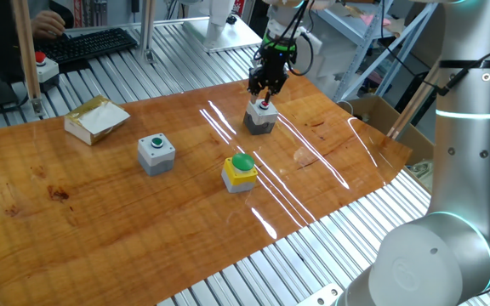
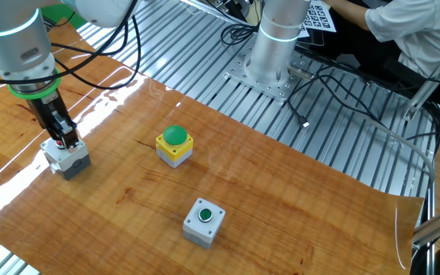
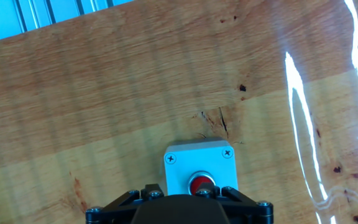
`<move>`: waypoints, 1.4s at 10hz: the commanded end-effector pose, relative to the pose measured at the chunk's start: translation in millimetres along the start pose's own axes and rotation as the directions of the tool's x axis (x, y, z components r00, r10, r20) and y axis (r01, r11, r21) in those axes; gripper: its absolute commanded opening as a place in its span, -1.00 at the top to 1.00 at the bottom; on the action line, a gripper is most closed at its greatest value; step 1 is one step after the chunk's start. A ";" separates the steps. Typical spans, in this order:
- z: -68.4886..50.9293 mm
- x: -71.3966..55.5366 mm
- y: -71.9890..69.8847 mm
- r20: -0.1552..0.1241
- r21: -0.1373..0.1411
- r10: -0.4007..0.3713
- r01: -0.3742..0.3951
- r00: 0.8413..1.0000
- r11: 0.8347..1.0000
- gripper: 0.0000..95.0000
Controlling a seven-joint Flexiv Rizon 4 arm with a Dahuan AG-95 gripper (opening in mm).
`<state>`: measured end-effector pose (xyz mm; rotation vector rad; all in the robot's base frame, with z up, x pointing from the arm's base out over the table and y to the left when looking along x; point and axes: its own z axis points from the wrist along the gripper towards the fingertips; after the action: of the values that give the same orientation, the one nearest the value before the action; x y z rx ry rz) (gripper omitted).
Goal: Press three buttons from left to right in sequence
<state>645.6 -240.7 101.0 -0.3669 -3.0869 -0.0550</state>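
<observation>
My gripper [image 1: 265,96] is hanging straight down over the grey box with the red button [image 1: 261,118], with its tip right at the button; from either fixed view I am not able to tell whether it is actually touching the red cap or hovering just above it. My fingers are partly spread: in both fixed views they are standing apart on either side of the red button, and in the hand view only the black underside of my own hand is showing along the bottom edge, with no fingertips visible.

I am counting three button boxes on the wooden board [image 1: 100,204]: the red-button grey box under me, a yellow box with a big green dome [image 1: 240,172] in the middle, and a grey box with a small green button [image 1: 156,154] at the far end of the row. They are sitting well apart from one another.

One open cardboard box [image 1: 96,119] is lying near the board's corner, and one further red-buttoned box [image 1: 42,68] is sitting off the board on the metal table.

In the hand view the red-button box is being cut off at the bottom by my hand.
</observation>
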 end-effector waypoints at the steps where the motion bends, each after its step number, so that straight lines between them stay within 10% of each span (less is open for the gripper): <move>1: 1.9 0.1 0.0 0.001 -0.001 0.001 -0.001 1.000 1.000 0.20; 8: 9.8 -0.6 0.9 -0.002 -0.018 0.006 -0.006 1.000 1.000 0.20; 14: -20.4 11.3 10.0 -0.003 0.003 0.006 -0.006 1.000 1.000 0.20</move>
<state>637.5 -227.6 122.5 -0.3809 -3.0734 -0.0556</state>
